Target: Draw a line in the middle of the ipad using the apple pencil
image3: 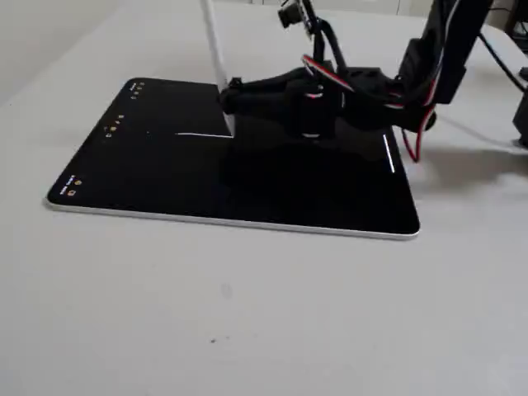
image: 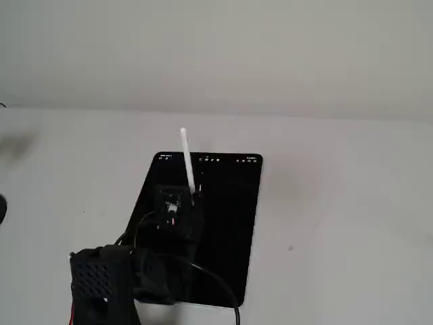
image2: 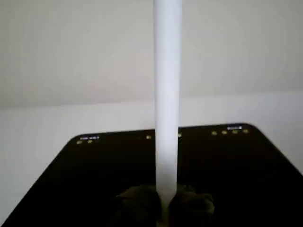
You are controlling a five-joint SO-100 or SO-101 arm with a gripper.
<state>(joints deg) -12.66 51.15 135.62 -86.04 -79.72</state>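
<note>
The black iPad (image: 230, 223) lies flat on the white table with its screen dark and small icons along its far edge. My gripper (image: 192, 198) is shut on the white Apple Pencil (image: 187, 159), which stands nearly upright. In a fixed view the iPad (image3: 165, 173) shows the pencil (image3: 215, 49) with its tip on the screen near the middle. A short thin white line (image3: 202, 134) runs left from the tip. In the wrist view the pencil (image2: 167, 94) rises between my two fingers (image2: 142, 204) above the iPad (image2: 85, 179).
The arm's black body and its cables (image3: 363, 82) hang over the right half of the iPad. In the side view the arm comes in from the right. A dark object (image: 2, 208) shows at the left edge. A small white bar (image3: 388, 154) glows near the iPad's right edge.
</note>
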